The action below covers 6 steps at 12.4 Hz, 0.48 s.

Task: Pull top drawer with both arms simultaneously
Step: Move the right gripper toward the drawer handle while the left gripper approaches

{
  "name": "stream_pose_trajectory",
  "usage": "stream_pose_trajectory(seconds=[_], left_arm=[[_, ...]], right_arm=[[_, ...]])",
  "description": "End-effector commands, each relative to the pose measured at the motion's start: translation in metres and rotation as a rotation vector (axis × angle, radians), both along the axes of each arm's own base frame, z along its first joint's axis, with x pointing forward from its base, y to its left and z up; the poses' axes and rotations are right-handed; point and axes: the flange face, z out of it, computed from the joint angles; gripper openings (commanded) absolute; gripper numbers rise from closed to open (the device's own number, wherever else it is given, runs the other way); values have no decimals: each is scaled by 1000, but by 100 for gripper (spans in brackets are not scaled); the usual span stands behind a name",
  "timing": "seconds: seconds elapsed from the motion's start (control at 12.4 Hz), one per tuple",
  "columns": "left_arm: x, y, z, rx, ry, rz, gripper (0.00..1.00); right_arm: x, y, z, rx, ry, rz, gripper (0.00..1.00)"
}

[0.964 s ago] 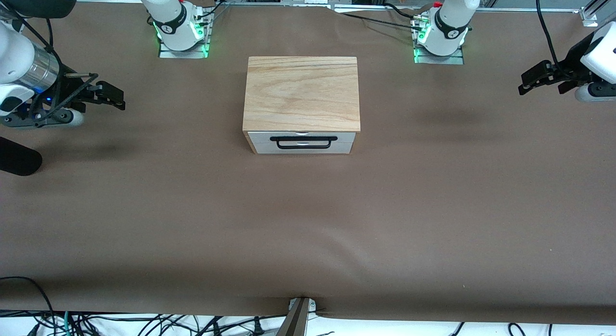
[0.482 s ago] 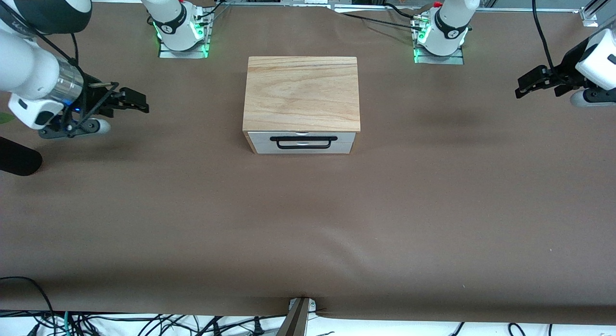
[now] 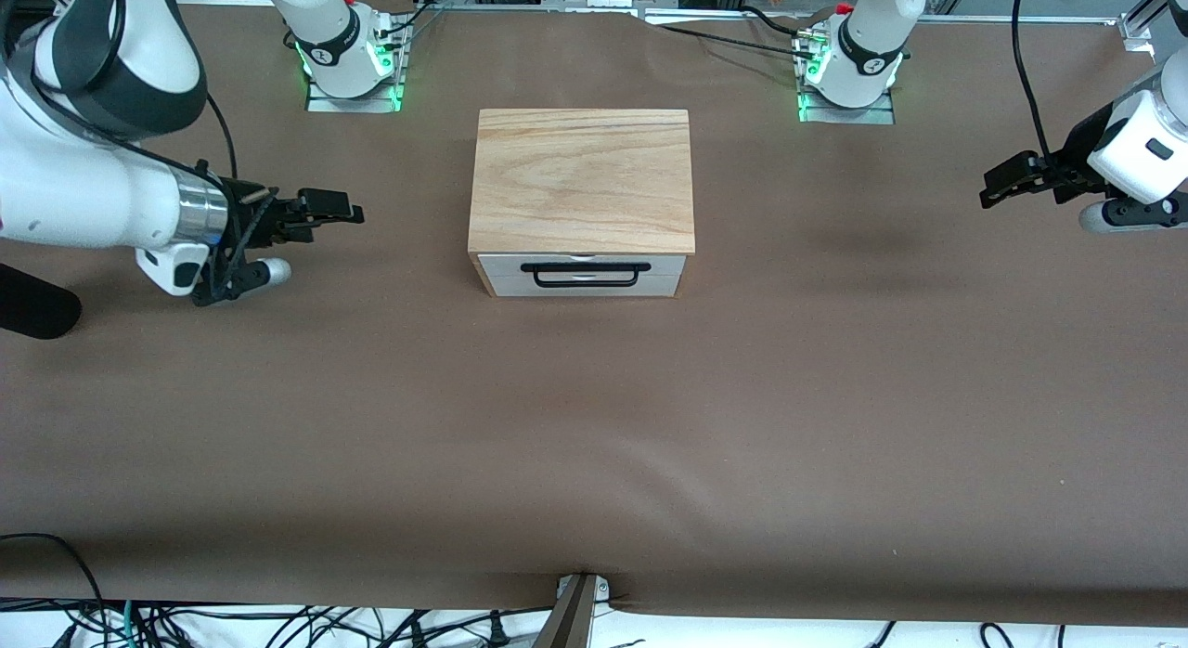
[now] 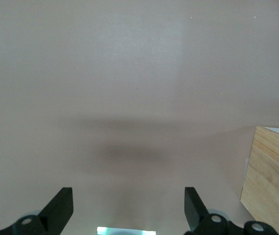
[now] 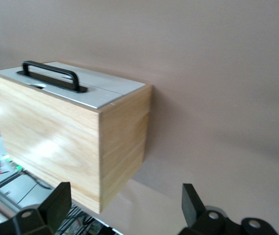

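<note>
Starting nearest the front camera: plain brown table [image 3: 594, 425] in front of the drawer.

Next, finding the top drawer [image 3: 506, 275] shut flush in its box [image 3: 582, 179], white front turned toward the front camera, black bar handle [image 3: 585, 277] untouched. Sitting mid-table, about midway between the 2 arms' ends.

Farther up, spotting the right gripper [image 3: 351, 209] over the table toward the right arm's end, near the box but apart from it, fingers spread and holding nothing. Confirmed in the right wrist view: right gripper [image 5: 125, 203] gaping wide, with the box [image 5: 56, 142] and its handle [image 5: 51, 76] ahead of it.

Seeing the left gripper [image 3: 991, 193] over the table at the left arm's end, well apart from the box, likewise released and empty. In the left wrist view, left gripper [image 4: 128, 205] parted wide, with only a corner of the box [image 4: 271, 176] showing.

Farthest, noting the 2 arm bases [image 3: 353, 68] [image 3: 849, 72] along the table's top edge.

Judging the task barely begun: nothing done on the drawer yet. Left to do: bring both grippers to the handle, close on it, pull together.

Counting 1 box, 1 handle, 2 arms, 2 grippers.
</note>
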Motion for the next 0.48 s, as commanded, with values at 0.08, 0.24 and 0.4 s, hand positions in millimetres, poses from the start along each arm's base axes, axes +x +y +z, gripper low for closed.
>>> stream_pose_trajectory(seconds=[0.08,0.24,0.4], left_arm=[[27,-4,-30,-37,5,17,100],[45,-7,-54,-57,-12,25,100],[58,-10,-82,-61,0,26,100]], right_arm=[[8,20,-52,258,73,10,100],[15,31,-87,410,86,20,100],[21,40,-132,539,49,40,100]])
